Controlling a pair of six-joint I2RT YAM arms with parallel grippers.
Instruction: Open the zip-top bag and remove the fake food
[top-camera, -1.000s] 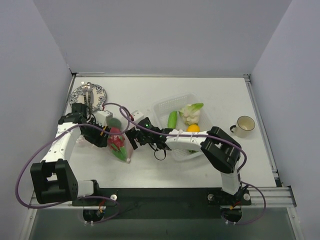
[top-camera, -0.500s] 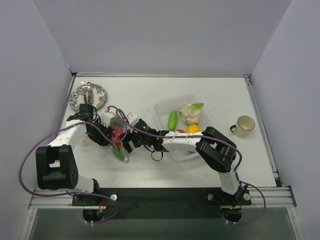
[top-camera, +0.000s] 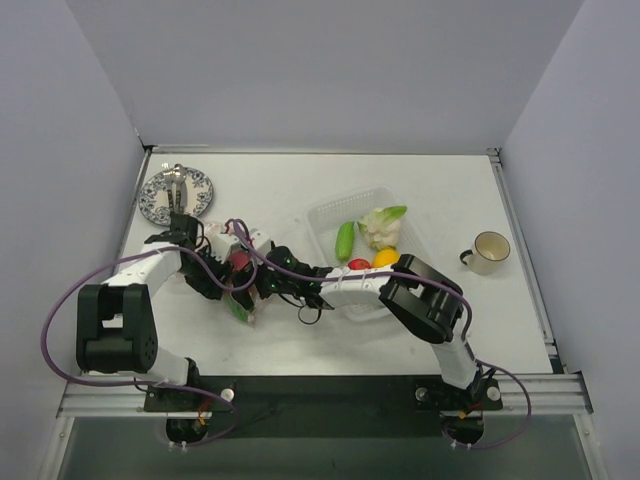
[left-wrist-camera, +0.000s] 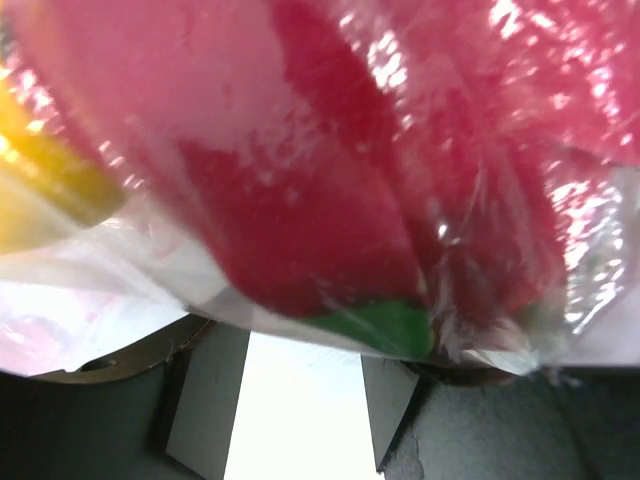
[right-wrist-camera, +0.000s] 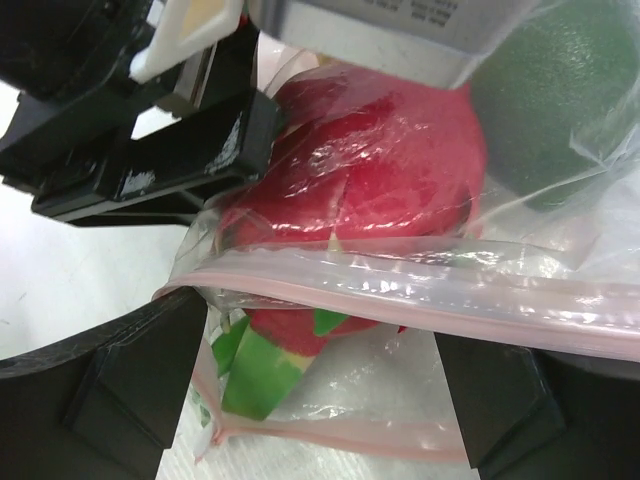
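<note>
Zip-top bag (top-camera: 238, 283) lies on the bench (top-camera: 300, 175), left of centre in the top view, squeezed between the 2 pincers. Its long axis runs steeply from upper left to lower right of that frame.

In the right wrist view, 1 pink zip strip (right-wrist-camera: 400, 297) crosses the frame side to side, dipping slightly to the right. A 2nd strip (right-wrist-camera: 330, 437) sits lower and apart from it, so the mouth gapes toward this camera.

Fake food inside: a red piece (right-wrist-camera: 370, 190) at centre frame and a round green piece (right-wrist-camera: 560, 90) at upper right.

Right pincer (top-camera: 258, 289): released, fingers (right-wrist-camera: 120, 390) spread to the lower corners, with the zip edge between them.

Left pincer (top-camera: 222, 275): pressed against the bag's left side. Film and red plastic fill the left wrist view, and I cannot tell whether it is clenched.

Clear tray (top-camera: 322, 214), right of the bag, holds a green pod (top-camera: 345, 238), a cauliflower (top-camera: 381, 225) and red and yellow pieces.
</note>
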